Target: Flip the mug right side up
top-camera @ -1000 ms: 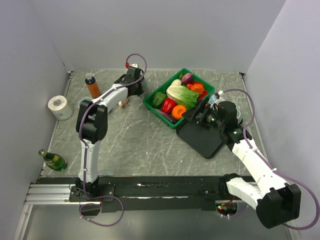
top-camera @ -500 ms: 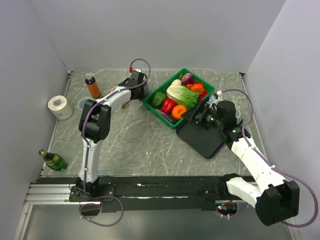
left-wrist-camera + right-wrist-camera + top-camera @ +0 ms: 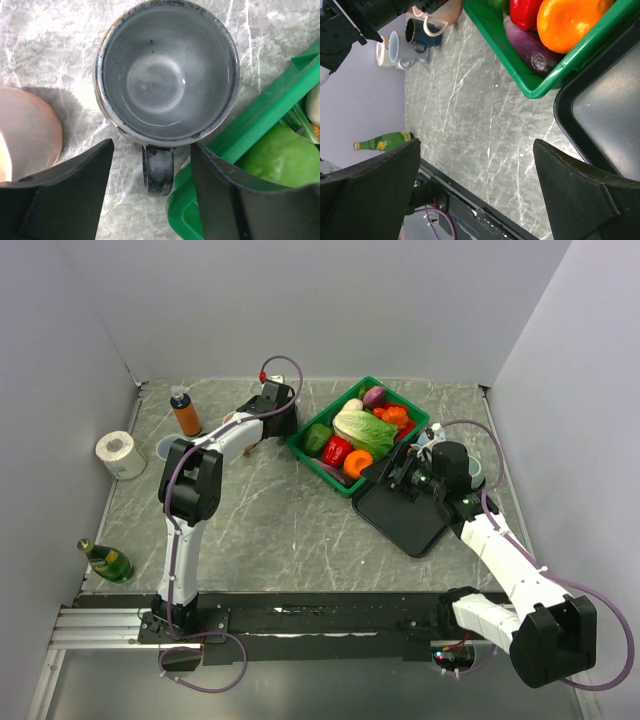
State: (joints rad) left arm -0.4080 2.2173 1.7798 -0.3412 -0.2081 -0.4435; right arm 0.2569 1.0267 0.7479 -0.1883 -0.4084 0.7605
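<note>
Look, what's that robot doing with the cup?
The left hand hangs right above a dark mug, which stands right side up on the table beside the green crate of vegetables. Its fingers are spread open on either side of the mug's handle and do not grip it. A pink cup sits close by. The right hand is open too, holding nothing, over by the black tray.

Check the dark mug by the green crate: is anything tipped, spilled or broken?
Nothing stands out. The dark mug stands mouth up and empty, with no spill or crack visible. Its handle lies close to the green crate, and the left gripper is open above it.
</note>
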